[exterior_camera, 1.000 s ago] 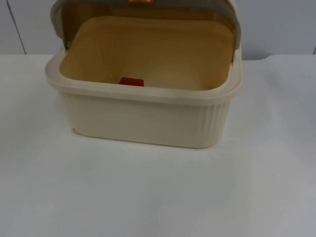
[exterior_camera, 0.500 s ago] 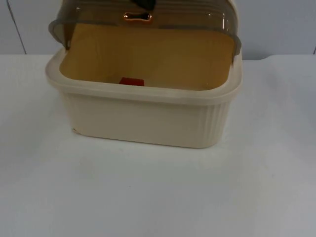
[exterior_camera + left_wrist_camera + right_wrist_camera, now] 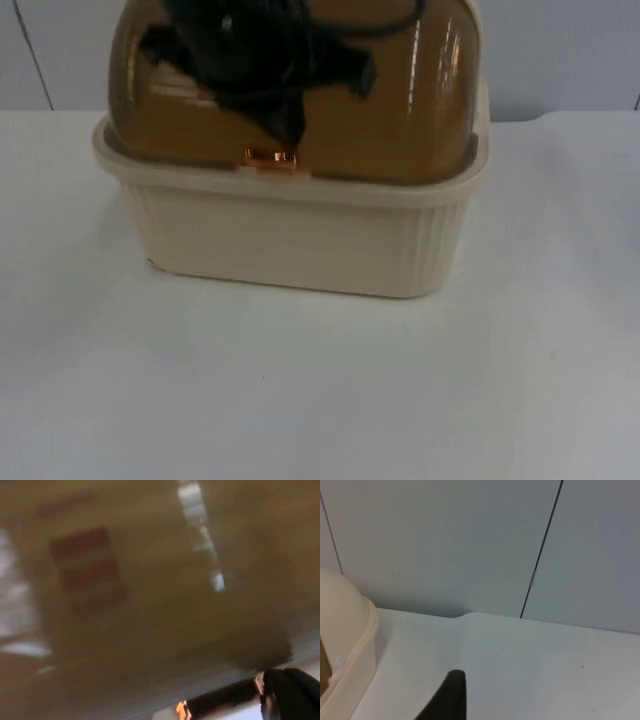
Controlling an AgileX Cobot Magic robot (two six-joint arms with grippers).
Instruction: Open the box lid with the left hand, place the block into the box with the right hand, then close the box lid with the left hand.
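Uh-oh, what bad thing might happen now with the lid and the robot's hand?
The left hand sits right at the copper handle where the brown lid meets the box rim. It may get pinched there, or tug the lid back up when it pulls away. The red block looks safe inside. The right hand waits beside the box.

We find no legible text, label, brand, number or sign. The cream box (image 3: 290,240), its brown translucent lid (image 3: 400,100) and the copper latch (image 3: 270,157) at the lid's 6 o'clock edge carry no markings; nor do the white table (image 3: 320,390) or grey partition wall (image 3: 470,540).
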